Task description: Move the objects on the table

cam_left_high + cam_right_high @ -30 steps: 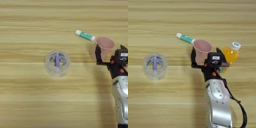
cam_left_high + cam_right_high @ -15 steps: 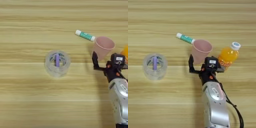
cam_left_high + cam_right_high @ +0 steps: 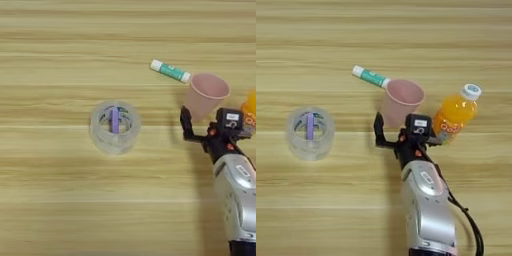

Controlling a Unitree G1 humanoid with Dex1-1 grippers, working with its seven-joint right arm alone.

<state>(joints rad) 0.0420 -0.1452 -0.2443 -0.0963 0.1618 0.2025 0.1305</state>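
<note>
Reaching up from the bottom edge, the right arm's jaws (image 3: 406,135) gape empty just below the pink cup (image 3: 400,101)

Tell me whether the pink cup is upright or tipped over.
Upright: the pink cup stands on the table with its open rim facing up.

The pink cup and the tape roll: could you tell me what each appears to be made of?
The pink cup looks like thin matte plastic or coated paper; its even, dull pink wall shows no shine, so which one stays open. The tape roll seems to be clear glossy plastic film: the wood grain and the purple bar lying in its core show through its pale ring.
</note>
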